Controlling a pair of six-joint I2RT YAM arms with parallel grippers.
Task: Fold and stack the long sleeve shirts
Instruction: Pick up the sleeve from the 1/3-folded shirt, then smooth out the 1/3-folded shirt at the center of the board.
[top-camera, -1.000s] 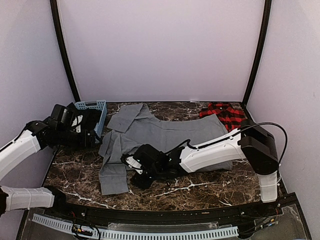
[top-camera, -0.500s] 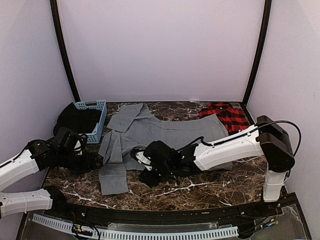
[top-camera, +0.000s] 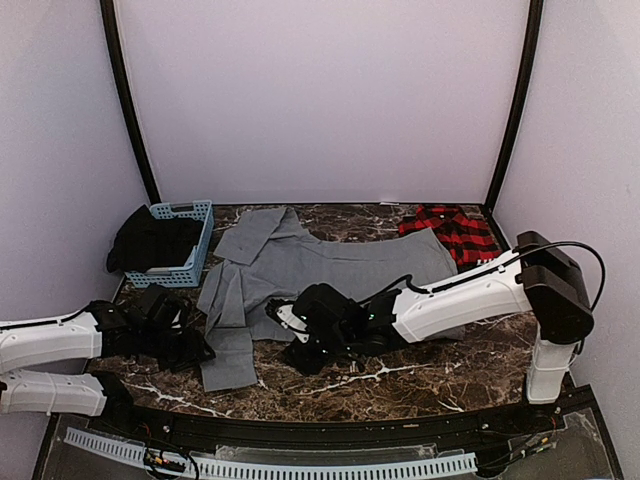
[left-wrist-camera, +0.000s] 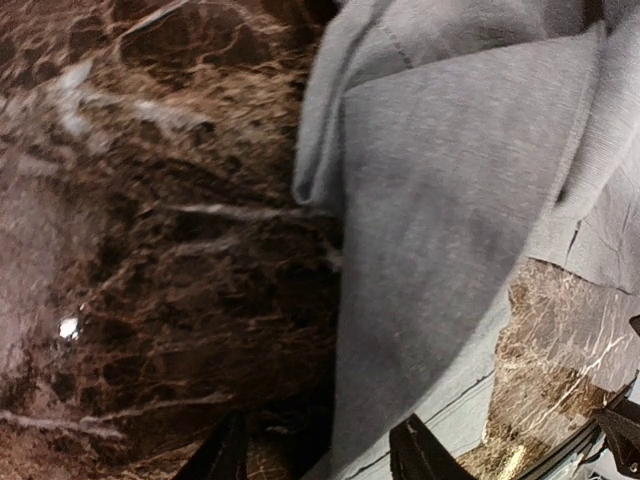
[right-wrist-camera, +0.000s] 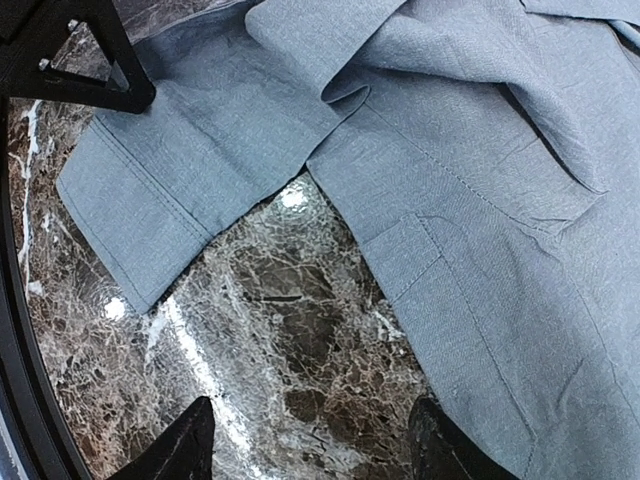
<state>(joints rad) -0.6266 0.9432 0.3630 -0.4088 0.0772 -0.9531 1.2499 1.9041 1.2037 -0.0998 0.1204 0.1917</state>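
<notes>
The grey long sleeve shirt (top-camera: 340, 262) lies spread across the middle of the marble table, one sleeve running toward the near edge and ending in a cuff (top-camera: 228, 362). My left gripper (top-camera: 200, 350) is low at that cuff. In the left wrist view the left gripper (left-wrist-camera: 320, 462) has its fingers apart astride the sleeve's edge (left-wrist-camera: 420, 330). My right gripper (top-camera: 305, 355) hovers open over bare marble beside the shirt's hem (right-wrist-camera: 500, 330), nothing between its fingers (right-wrist-camera: 190, 445). The red-and-black plaid shirt (top-camera: 452, 228) lies bunched at the back right.
A light blue basket (top-camera: 200, 212) holding dark cloth (top-camera: 150, 240) stands at the back left. The left gripper's black finger (right-wrist-camera: 90, 60) shows at the top left of the right wrist view, on the sleeve. Purple walls enclose the table.
My left arm has swung from beside the basket down to the sleeve cuff near the front, its jaws narrowing. The right arm has shifted slightly to the right.
</notes>
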